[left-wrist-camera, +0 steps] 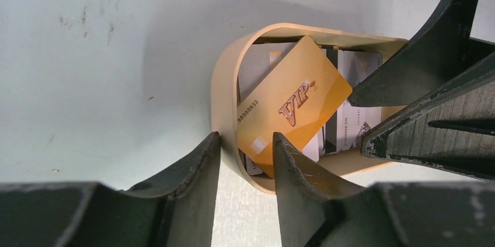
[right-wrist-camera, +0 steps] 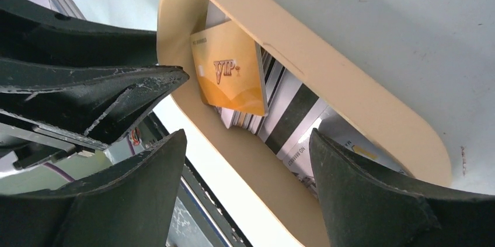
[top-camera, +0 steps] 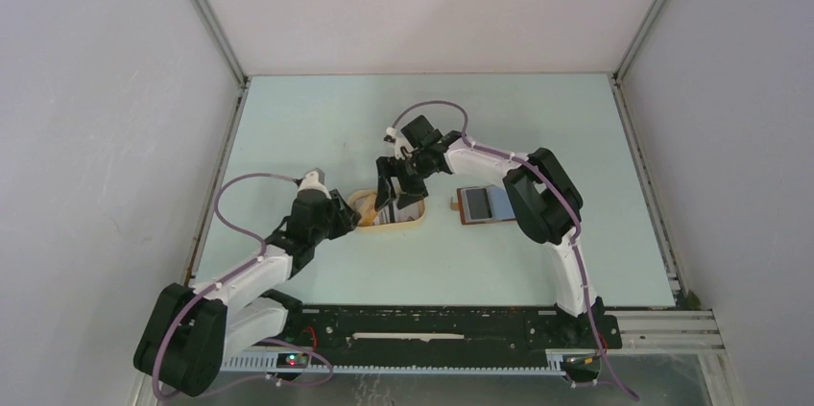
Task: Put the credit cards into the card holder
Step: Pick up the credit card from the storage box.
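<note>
At the near-left end of the oval cream plastic tray [left-wrist-camera: 225,83] we find the left gripper [left-wrist-camera: 245,139], a black two-finger claw with its jaws apart. One finger [left-wrist-camera: 192,183] stands outside the tray's curved wall and the other reaches over the inside, so the wall runs between them with nothing clamped. Inside the tray lie the credit cards [left-wrist-camera: 356,83], thin plastic rectangles in a loose stack. Uppermost is a glossy tan-orange VIP card [left-wrist-camera: 295,104], tilted, with one corner lying between the left fingertips. Under it we make out whitish cards and dark-striped ones. Level with the tray and to its right, apart from it and just beside the right arm's forearm, the card holder [top-camera: 483,204] rests on the pale green table [top-camera: 336,118]. It is a small reddish-brown leather wallet opened flat, with its greyish pockets facing up. A little farther back, reaching in from the far side, the right gripper [right-wrist-camera: 248,136], also black, hangs over the tray with its jaws spread wide and holding nothing. We cannot tell whether its tips touch the tray.
</note>
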